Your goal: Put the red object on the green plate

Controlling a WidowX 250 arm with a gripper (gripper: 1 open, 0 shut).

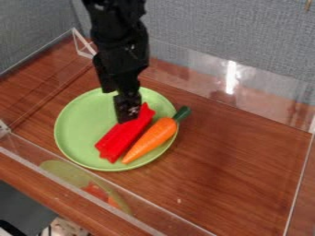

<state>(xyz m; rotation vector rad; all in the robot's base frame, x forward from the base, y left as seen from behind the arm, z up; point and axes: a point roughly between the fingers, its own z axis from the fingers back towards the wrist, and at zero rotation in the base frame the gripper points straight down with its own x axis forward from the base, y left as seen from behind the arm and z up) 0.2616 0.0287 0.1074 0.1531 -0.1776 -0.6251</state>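
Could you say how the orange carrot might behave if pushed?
The carrot looks rounded and tapered, so it might roll in a curve. The red block close alongside would probably hinder it on that side.
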